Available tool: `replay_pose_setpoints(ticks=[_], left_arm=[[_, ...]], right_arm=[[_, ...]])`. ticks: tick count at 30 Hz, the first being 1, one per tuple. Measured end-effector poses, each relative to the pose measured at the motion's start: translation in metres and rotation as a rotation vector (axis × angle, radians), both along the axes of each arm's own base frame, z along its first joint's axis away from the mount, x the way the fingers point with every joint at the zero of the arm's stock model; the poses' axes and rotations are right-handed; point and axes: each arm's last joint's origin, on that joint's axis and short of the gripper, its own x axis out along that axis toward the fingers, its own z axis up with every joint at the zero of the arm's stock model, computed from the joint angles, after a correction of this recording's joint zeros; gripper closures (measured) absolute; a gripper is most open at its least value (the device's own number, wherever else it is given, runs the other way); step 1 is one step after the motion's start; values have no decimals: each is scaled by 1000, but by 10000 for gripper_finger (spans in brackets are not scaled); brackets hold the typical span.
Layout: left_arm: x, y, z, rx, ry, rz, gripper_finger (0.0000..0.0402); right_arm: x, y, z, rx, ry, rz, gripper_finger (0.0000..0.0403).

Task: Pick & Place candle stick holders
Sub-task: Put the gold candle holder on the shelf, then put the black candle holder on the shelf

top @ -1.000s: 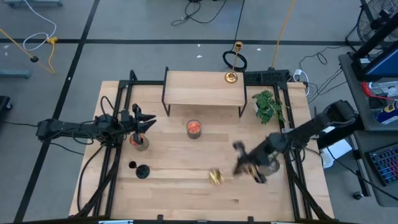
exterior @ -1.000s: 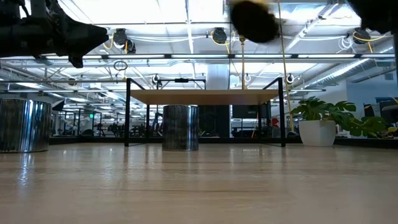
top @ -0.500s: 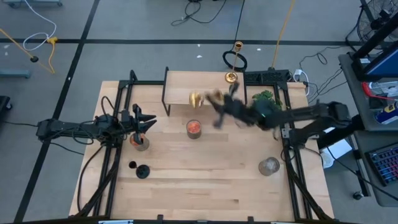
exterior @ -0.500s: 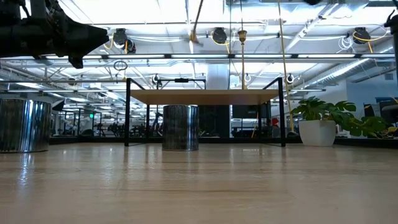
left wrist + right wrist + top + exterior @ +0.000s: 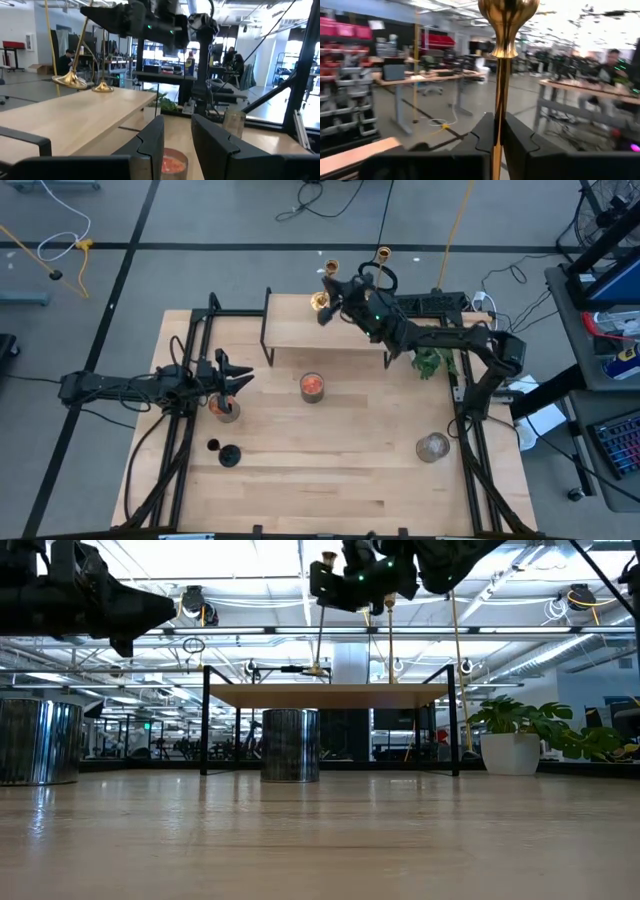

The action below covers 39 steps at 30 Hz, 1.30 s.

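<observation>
My right gripper [image 5: 338, 288] is over the far edge of the wooden shelf [image 5: 325, 330], shut on a shiny gold candle stick holder [image 5: 322, 298]. This holder also shows in the low view [image 5: 321, 620]. A second gold holder [image 5: 374, 302] stands on its round base on the shelf just to the right. The small black holder [image 5: 228, 455] is on the table at the near left. My left gripper [image 5: 238, 380] is open and empty above a metal cup [image 5: 225, 411]. My right gripper pinches the gold holder's thin stem [image 5: 499, 115] between its two fingers, in the stem's upper part below the top cup [image 5: 507, 20]. The fingers come level from the table's right and lie across the stem. The holder is nearly upright, slightly tilted. Its base [image 5: 318, 670] is at the shelf top; whether it touches I cannot tell.
A glass with a red candle [image 5: 312, 386] stands in front of the shelf. A potted plant [image 5: 432, 350] stands at the far right and a clear glass [image 5: 432, 447] at the near right. A black ring [image 5: 380, 278] sits behind the shelf. People show in the room beyond.
My right gripper has carried the gold holder from well above the table's near right, up and toward the far edge, to the shelf's far side. The holder has turned from slanting to nearly upright, left of the other gold holder. The gripper has stayed shut on it.
</observation>
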Motion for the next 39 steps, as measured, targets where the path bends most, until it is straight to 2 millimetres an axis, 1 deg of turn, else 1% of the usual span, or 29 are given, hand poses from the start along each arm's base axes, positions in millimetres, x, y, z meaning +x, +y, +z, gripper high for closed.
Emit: replay_pose_setpoints(ticks=[3,7,12,21,24,28,32,39], left_arm=[[0,0,-2,0,19,0,298],[0,0,-3,2,29,0,298],[1,0,-4,1,40,0,298],[1,0,-4,0,41,-1,298],[1,0,-4,0,43,-1,298],[1,0,-4,-1,47,-1,298],[1,0,-5,-1,47,-1,298],[1,0,-6,-3,63,-1,298]], right_arm=[[-2,-12,-5,36,-21,-24,386],[-1,-22,-15,74,-4,-44,388],[4,-26,-28,104,11,-50,387],[3,-28,-30,103,28,-105,383],[3,-28,-30,103,31,-104,370],[4,-28,-34,116,47,-104,341],[3,-28,-32,111,36,-104,316],[3,-28,-32,112,38,-104,285]])
